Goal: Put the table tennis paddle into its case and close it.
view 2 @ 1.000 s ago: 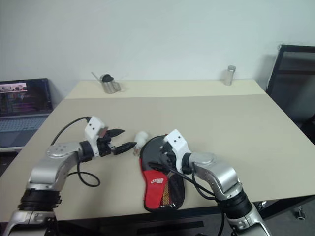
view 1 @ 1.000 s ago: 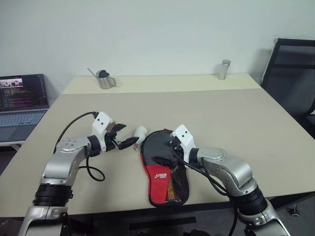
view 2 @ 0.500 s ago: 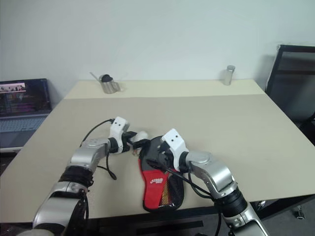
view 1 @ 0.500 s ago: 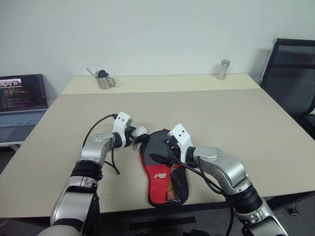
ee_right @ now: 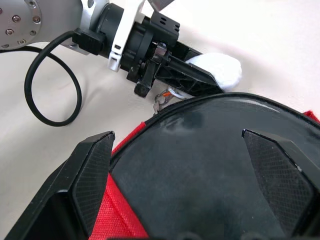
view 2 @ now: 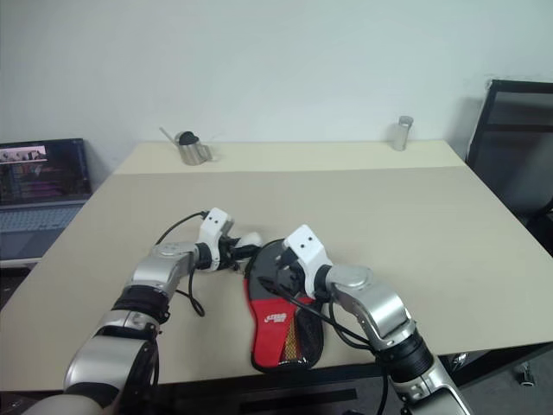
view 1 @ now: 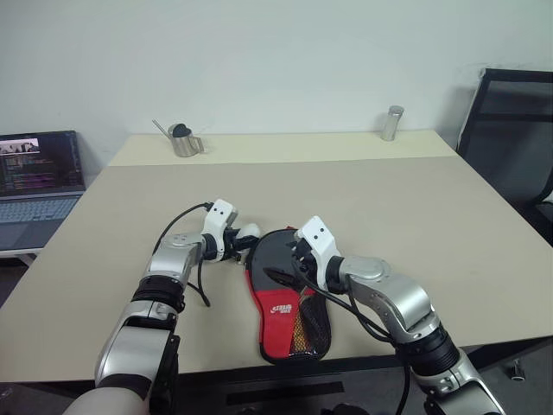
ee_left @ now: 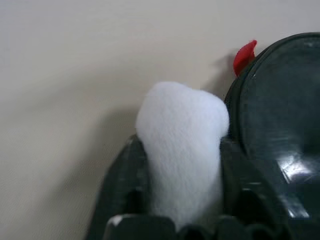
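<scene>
Left pincer (ee_left: 182,200) pinching soft white tab (ee_left: 182,145).

The head views are evenly and softly lit, bright without harsh contrast, and sharp from edge to edge. The beige worktop (view 1: 363,199) shows no hot spots. A faint, diffuse shadow lies under the left arm's cable (view 1: 192,290), toward 6 o'clock. The laptop screen (view 1: 39,162) at 9 o'clock glows on its own.

In the left wrist view much is soft and out of focus, but the white pad (ee_left: 182,145) shows a fuzzy texture, and a bright patch of glare sits on the black rubber (ee_left: 280,125) at 4 o'clock.

The right wrist view is crisper, with a dull sheen across the rubber.
</scene>
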Action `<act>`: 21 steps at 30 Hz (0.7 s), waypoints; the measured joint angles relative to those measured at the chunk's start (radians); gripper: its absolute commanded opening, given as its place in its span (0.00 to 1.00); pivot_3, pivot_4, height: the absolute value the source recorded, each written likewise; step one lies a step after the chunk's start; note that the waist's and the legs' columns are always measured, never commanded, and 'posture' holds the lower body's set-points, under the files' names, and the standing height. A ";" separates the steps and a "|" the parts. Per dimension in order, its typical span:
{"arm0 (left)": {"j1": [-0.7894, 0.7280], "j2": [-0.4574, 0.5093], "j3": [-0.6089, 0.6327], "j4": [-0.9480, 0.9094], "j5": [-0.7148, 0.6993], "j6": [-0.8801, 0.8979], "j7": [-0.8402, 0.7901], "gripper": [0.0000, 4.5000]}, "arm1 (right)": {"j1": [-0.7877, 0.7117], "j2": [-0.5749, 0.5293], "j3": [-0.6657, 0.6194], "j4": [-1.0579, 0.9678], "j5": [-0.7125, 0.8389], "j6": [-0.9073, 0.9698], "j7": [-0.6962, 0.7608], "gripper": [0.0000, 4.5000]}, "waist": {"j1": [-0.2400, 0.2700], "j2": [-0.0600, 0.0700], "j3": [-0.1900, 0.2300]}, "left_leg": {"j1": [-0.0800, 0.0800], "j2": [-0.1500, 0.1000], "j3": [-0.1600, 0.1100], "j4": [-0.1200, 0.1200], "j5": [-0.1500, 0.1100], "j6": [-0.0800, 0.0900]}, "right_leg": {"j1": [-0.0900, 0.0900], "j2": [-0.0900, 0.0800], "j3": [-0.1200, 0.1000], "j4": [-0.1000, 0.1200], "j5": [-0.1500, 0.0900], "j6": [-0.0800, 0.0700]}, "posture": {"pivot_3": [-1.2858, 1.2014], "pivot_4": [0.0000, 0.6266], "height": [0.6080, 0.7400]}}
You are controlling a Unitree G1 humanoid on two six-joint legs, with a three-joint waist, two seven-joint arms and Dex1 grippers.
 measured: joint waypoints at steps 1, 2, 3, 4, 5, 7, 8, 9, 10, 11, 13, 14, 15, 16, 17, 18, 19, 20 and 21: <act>0.000 0.000 0.001 0.000 0.000 0.000 0.003 0.13 | 0.000 0.000 0.000 0.000 0.000 -0.001 0.000 1.00 | 0.000 0.000 0.000 | 0.000 0.000 0.000 0.000 0.000 0.000 | 0.000 0.000 0.000 0.000 0.000 0.000 | 0.52 0.24 1.00; 0.001 0.000 0.005 -0.001 -0.001 0.000 0.007 0.11 | 0.000 -0.001 0.001 0.000 -0.001 -0.006 0.001 1.00 | 0.000 0.000 0.000 | 0.000 0.000 0.000 0.000 0.000 0.000 | 0.000 0.000 0.000 0.000 0.000 0.000 | 0.52 0.24 1.00; 0.005 0.000 0.013 -0.002 -0.002 0.001 0.008 0.10 | 0.000 -0.001 0.002 0.000 -0.003 -0.011 0.002 1.00 | 0.000 0.000 0.000 | 0.001 0.000 0.000 0.000 0.000 0.000 | 0.000 0.000 0.000 0.000 0.000 0.000 | 0.52 0.24 1.00; 0.010 0.000 0.022 -0.004 -0.004 0.002 0.010 0.10 | 0.000 -0.001 0.005 0.000 -0.008 -0.018 0.003 1.00 | -0.002 0.000 0.000 | 0.001 0.000 0.000 0.000 0.000 0.000 | 0.000 0.000 0.000 0.000 0.000 0.000 | 0.52 0.24 1.00; 0.014 0.000 0.031 -0.007 -0.007 0.003 0.012 0.10 | 0.000 -0.001 0.011 0.002 -0.011 -0.027 0.006 1.00 | -0.003 -0.001 -0.001 | 0.001 0.000 0.000 0.000 0.000 0.000 | 0.000 0.000 0.000 0.001 0.000 0.000 | 0.52 0.24 1.00; 0.024 0.002 0.043 -0.016 -0.015 0.009 0.019 0.10 | 0.000 0.006 0.028 0.028 -0.026 -0.053 0.013 1.00 | -0.008 -0.001 -0.001 | 0.001 0.001 0.000 0.000 0.000 0.000 | 0.000 0.000 0.000 0.001 0.000 0.000 | 0.52 0.24 1.00; 0.029 0.002 0.047 -0.022 -0.018 0.012 0.023 0.10 | 0.000 0.010 0.040 0.047 -0.036 -0.067 0.015 1.00 | -0.009 -0.001 -0.001 | 0.001 0.001 0.000 0.000 0.000 0.000 | 0.000 0.000 0.000 0.001 0.000 0.000 | 0.52 0.24 1.00; 0.033 0.002 0.050 -0.028 -0.021 0.015 0.026 0.10 | -0.001 0.011 0.055 0.069 -0.046 -0.089 0.022 1.00 | -0.010 -0.001 -0.001 | 0.001 0.001 0.000 0.000 0.000 0.000 | 0.000 0.000 0.000 0.001 0.000 0.000 | 0.52 0.24 1.00; 0.036 0.002 0.054 -0.035 -0.022 0.025 0.027 0.10 | -0.004 0.014 0.078 0.103 -0.064 -0.117 0.031 1.00 | -0.011 -0.002 -0.001 | 0.001 0.001 0.000 0.000 0.000 0.000 | 0.000 0.000 0.000 0.001 0.000 0.000 | 0.52 0.24 1.00; 0.037 0.002 0.058 -0.041 -0.024 0.033 0.027 0.10 | -0.006 0.020 0.096 0.139 -0.079 -0.138 0.041 1.00 | -0.012 -0.002 -0.001 | 0.001 0.001 0.000 0.000 0.000 0.000 | 0.000 0.001 0.000 0.001 0.000 0.000 | 0.52 0.24 1.00; 0.043 0.003 0.059 -0.064 -0.027 0.049 0.028 0.10 | -0.006 0.031 0.130 0.216 -0.108 -0.171 0.054 1.00 | -0.012 -0.002 -0.001 | 0.001 0.001 0.000 0.000 0.000 0.000 | 0.000 0.001 0.000 0.001 0.000 0.000 | 0.52 0.24 1.00; 0.048 0.003 0.061 -0.079 -0.028 0.059 0.028 0.10 | -0.008 0.041 0.134 0.245 -0.119 -0.195 0.057 1.00 | -0.012 -0.002 -0.001 | 0.001 0.001 0.000 0.000 0.000 0.000 | 0.000 0.001 0.001 0.001 0.000 0.000 | 0.52 0.24 1.00; 0.052 0.003 0.063 -0.093 -0.031 0.074 0.027 0.10 | -0.017 0.049 0.134 0.267 -0.126 -0.209 0.058 1.00 | -0.013 -0.002 -0.001 | 0.001 0.001 0.001 0.000 0.000 0.000 | 0.000 0.000 0.001 0.001 0.000 0.000 | 0.52 0.24 1.00; 0.054 0.004 0.064 -0.106 -0.034 0.081 0.027 0.10 | -0.021 0.053 0.134 0.280 -0.135 -0.220 0.058 1.00 | -0.012 -0.002 -0.001 | 0.001 0.001 0.000 0.000 0.000 0.000 | 0.000 0.000 0.001 0.001 0.000 0.000 | 0.52 0.24 1.00; 0.056 0.005 0.065 -0.121 -0.037 0.093 0.027 0.10 | -0.024 0.058 0.133 0.292 -0.144 -0.229 0.057 1.00 | -0.011 -0.002 -0.001 | 0.001 0.001 0.000 0.000 0.000 0.000 | 0.000 0.000 0.001 0.001 0.000 0.000 | 0.52 0.24 1.00; 0.060 0.012 0.067 -0.141 -0.040 0.103 0.026 0.10 | -0.023 0.059 0.129 0.301 -0.153 -0.234 0.057 1.00 | -0.011 -0.002 -0.001 | 0.001 0.000 0.000 0.000 0.000 0.000 | 0.000 0.000 0.001 0.001 0.000 0.000 | 0.52 0.24 1.00; 0.060 0.015 0.068 -0.151 -0.042 0.111 0.026 0.10 | -0.023 0.061 0.127 0.304 -0.156 -0.234 0.055 1.00 | -0.011 -0.002 -0.001 | 0.001 0.000 0.000 0.000 0.000 0.000 | 0.000 0.000 0.001 0.001 0.000 0.000 | 0.52 0.24 1.00; 0.060 0.022 0.068 -0.165 -0.042 0.117 0.022 0.10 | -0.020 0.062 0.125 0.304 -0.159 -0.234 0.055 1.00 | -0.011 -0.002 -0.002 | 0.001 0.000 0.000 0.000 0.000 0.000 | 0.000 0.000 0.001 0.001 0.000 0.000 | 0.52 0.24 1.00; 0.060 0.029 0.068 -0.173 -0.042 0.119 0.016 0.10 | -0.018 0.063 0.123 0.303 -0.161 -0.234 0.054 1.00 | -0.011 -0.003 -0.002 | 0.001 0.000 0.000 0.000 0.000 0.000 | 0.000 0.000 0.001 0.001 0.000 0.000 | 0.52 0.24 1.00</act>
